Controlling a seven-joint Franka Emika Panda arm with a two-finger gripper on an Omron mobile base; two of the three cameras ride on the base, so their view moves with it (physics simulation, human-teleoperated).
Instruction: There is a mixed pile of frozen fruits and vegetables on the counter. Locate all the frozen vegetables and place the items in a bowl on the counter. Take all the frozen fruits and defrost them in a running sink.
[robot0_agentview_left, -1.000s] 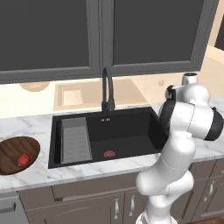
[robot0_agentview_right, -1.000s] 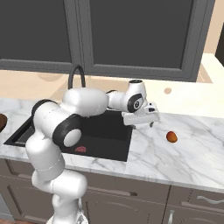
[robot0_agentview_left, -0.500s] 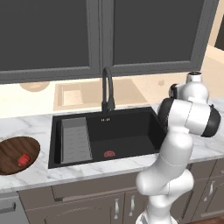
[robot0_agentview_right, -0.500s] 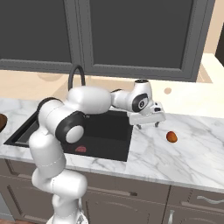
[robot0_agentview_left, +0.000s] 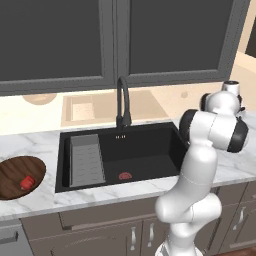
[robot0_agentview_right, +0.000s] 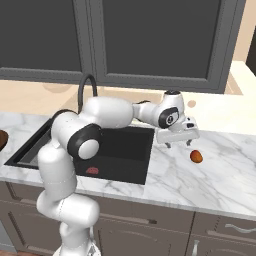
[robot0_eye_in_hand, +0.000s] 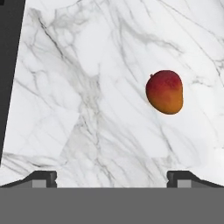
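Hand (robot0_agentview_right: 178, 142) wide open, empty, hovering over marble surface (robot0_agentview_right: 215, 175) right of sink (robot0_agentview_right: 122, 155). Orange-red fruit (robot0_eye_in_hand: 164, 92) lies on surface, right of hand's centreline. Advice: shift right, centre fingers either side, descend, close gently; smooth rounded skin may roll. Red chunk (robot0_agentview_left: 27, 182) sits in grained wooden bowl (robot0_agentview_left: 12, 170).
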